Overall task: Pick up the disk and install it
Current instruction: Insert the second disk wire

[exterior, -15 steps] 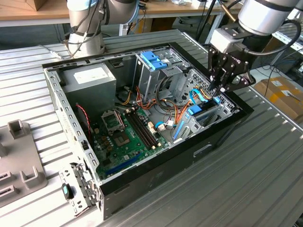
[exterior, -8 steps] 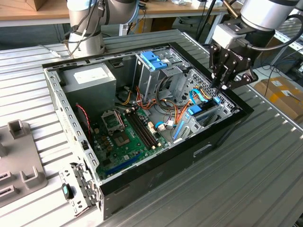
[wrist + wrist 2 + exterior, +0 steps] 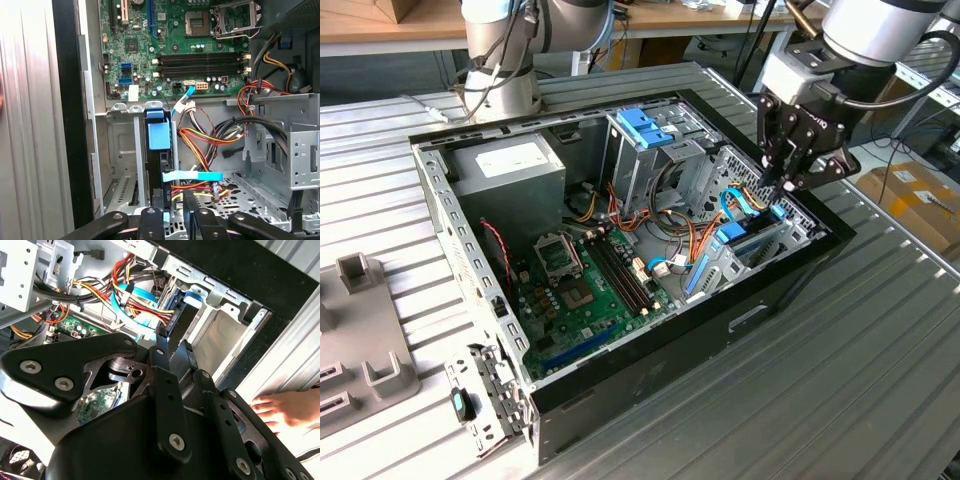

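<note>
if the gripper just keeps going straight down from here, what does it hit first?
Most likely the disk, standing on edge in the drive bay right under the gripper; the bundled cables run beside it. Depth is unclear.

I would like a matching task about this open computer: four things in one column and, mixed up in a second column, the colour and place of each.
Things:
1. disk
2. motherboard
3. power supply
4. end effector

Colour and place:
A. green, flat on the case floor
B. black, above the drive bay
C. grey box in a corner of the case
D. light-blue rails, on edge in the drive bay

Pairs: 1-D, 2-A, 3-C, 4-B
</note>
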Controlling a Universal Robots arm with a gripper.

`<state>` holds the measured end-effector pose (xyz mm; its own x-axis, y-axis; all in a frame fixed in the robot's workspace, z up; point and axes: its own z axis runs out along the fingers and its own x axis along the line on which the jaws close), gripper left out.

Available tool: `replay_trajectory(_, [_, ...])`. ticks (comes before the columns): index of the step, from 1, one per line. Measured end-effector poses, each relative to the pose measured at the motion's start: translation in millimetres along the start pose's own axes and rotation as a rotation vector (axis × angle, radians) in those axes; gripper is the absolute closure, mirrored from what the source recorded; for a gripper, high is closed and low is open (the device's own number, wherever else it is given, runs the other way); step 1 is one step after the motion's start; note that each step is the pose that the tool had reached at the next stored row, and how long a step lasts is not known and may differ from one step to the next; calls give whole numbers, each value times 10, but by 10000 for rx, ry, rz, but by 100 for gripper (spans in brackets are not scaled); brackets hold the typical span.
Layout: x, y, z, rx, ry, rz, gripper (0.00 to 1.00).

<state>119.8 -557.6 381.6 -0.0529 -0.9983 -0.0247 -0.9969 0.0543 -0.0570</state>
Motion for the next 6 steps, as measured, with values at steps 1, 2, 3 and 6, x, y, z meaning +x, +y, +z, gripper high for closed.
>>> replay_trajectory(1, [0,1,0,0,0,0,70])
replay_trajectory(2, [0,1,0,0,0,0,70])
replay_trajectory(3, [0,2,0,0,-1,0,70])
replay_trajectory(6, [0,4,0,0,0,0,70])
